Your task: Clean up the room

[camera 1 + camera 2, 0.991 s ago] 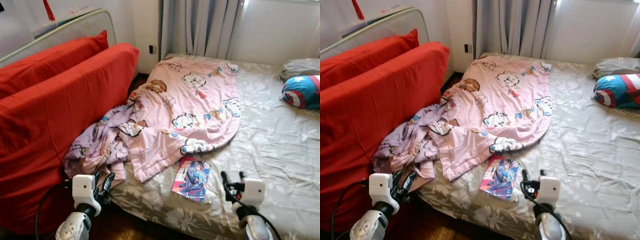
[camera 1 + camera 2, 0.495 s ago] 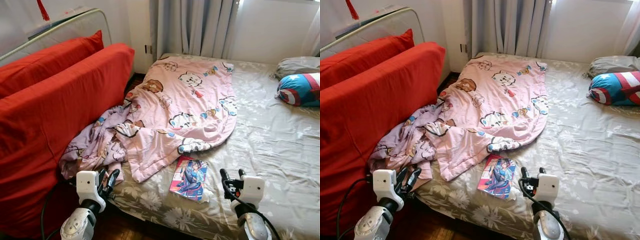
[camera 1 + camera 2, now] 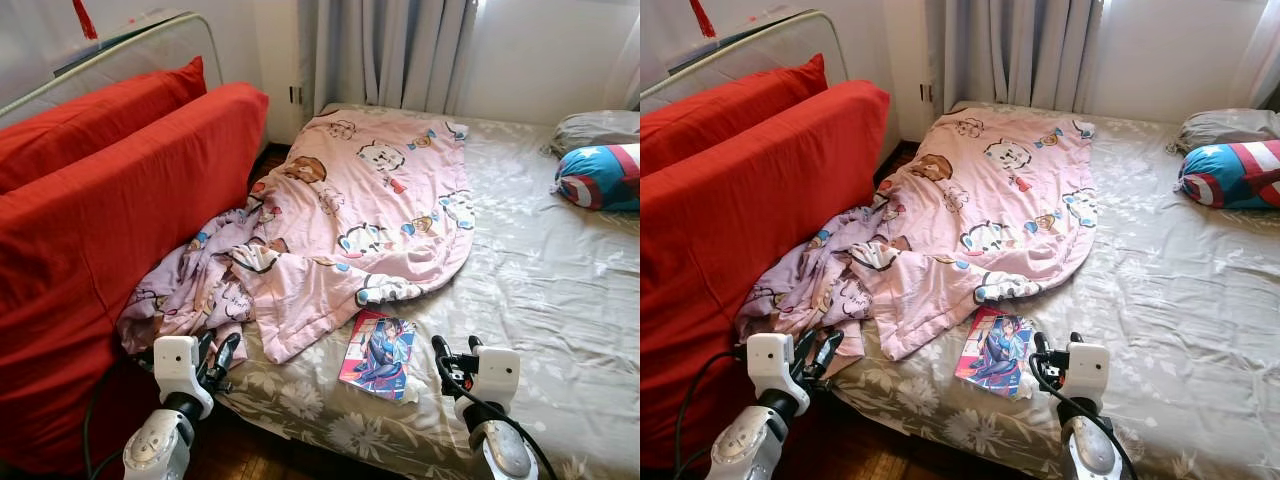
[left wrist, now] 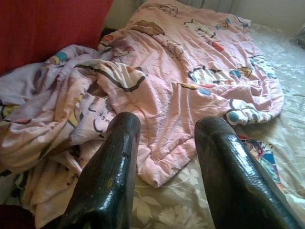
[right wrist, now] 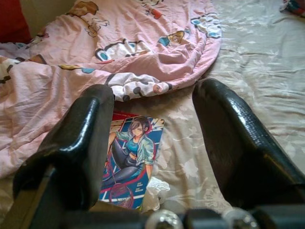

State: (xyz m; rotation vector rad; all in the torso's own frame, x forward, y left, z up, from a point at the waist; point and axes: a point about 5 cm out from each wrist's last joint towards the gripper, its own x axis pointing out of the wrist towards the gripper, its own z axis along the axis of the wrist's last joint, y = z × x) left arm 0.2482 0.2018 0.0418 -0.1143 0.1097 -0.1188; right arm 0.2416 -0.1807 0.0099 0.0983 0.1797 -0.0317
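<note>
Bed point(image 3: 560, 290): covered with a grey floral sheet, set under a curtained window point(image 3: 400, 50).

Quilt point(image 3: 370, 210): pink, printed with cartoon animals; spread over the bed's left half, from the far edge down toward the near edge. Its near-left end is bunched into a crumpled heap that spills over the bed's left edge against the red mattress point(image 3: 110, 230).

Red mattress: stood on edge along the bed's left side, with a red cushion point(image 3: 90, 110) behind it and a metal frame point(image 3: 150, 35) seen above that.

Book point(image 3: 380, 352): a glossy cover with a drawn figure; laid flat near the bed's near edge, just beside the quilt's lower hem. A scrap of white paper point(image 5: 155, 188) is seen at its near corner, touching it.

Pillows: a blue, red and white one point(image 3: 603, 177) at the bed's far right corner, with a grey one point(image 3: 595, 128) behind it.

Left pincer point(image 3: 218, 352): held low at the bed's near-left corner, just before the crumpled quilt heap; fingers point(image 4: 112, 176) parted, nothing held.

Right pincer point(image 3: 452, 352): held above the bed's near edge, just right of the book; fingers point(image 5: 78, 138) spread wide, nothing held. The book is framed between them in the right wrist view.
</note>
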